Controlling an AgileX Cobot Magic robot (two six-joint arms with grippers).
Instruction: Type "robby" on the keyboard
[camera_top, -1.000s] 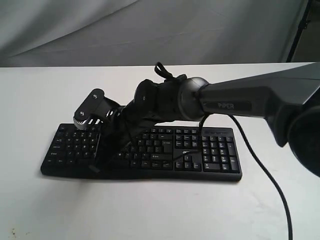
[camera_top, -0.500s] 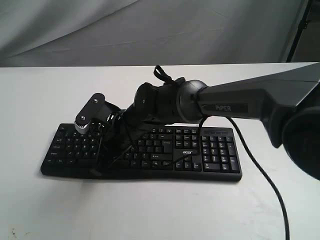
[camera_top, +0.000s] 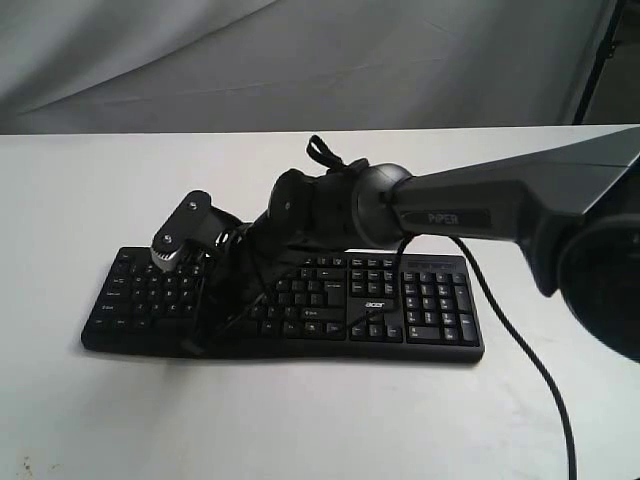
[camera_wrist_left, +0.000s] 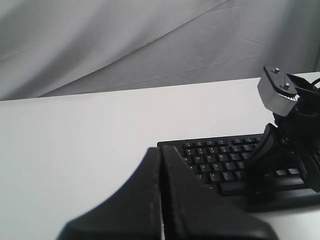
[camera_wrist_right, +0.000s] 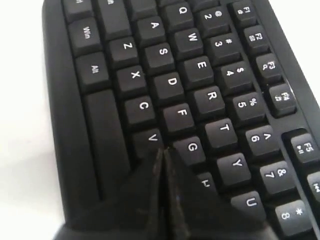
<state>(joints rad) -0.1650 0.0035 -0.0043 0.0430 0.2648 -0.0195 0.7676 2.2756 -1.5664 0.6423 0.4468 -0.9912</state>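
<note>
The wide black full-size keyboard with white key legends lies lengthwise on the flat white table, just toward 6 o'clock of the middle of the exterior view. Its number pad is at the 3 o'clock end. A thin black cable runs from behind that end to the table edge at about 5 o'clock.

The dark grey right arm enters from 3 o'clock and reaches across the keys. The right gripper points down over the 9 o'clock half. In the right wrist view its fingers are pressed together into one narrow point, holding nothing. The tip sits between the V and G keys and probably covers B, though contact with a key cannot be made out.

The left gripper is likewise clamped closed and empty, held above bare table short of the keyboard's end. A creased grey cloth backdrop hangs behind.
</note>
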